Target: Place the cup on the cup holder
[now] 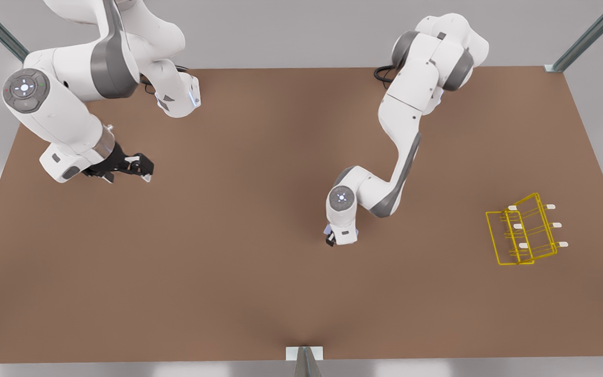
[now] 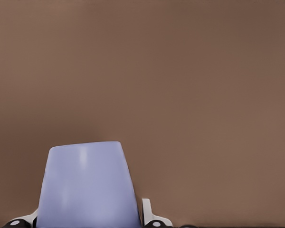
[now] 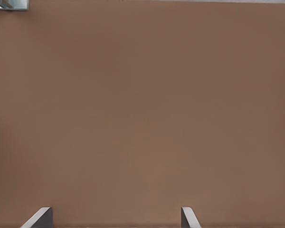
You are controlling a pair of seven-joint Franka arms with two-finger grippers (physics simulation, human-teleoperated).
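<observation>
brown table (image 1: pixel 259 272): left gripper (image 1: pixel 331 238) clamps the cup (image 2: pixel 88 187); right gripper (image 1: pixel 134 168) waits, spread. next: carry it to the cup holder (image 1: pixel 524 230).

- In the front view the cup (image 1: pixel 327 229) is almost wholly hidden under the left gripper (image 1: pixel 330 242); just a lavender sliver is seen.
- In the left wrist view the cup (image 2: pixel 87 185) is cut off by the picture's edge, its fingers (image 2: pixel 147 212) mostly covered.
- The right gripper's fingers (image 3: pixel 38 218) are cut off below their tips.
</observation>
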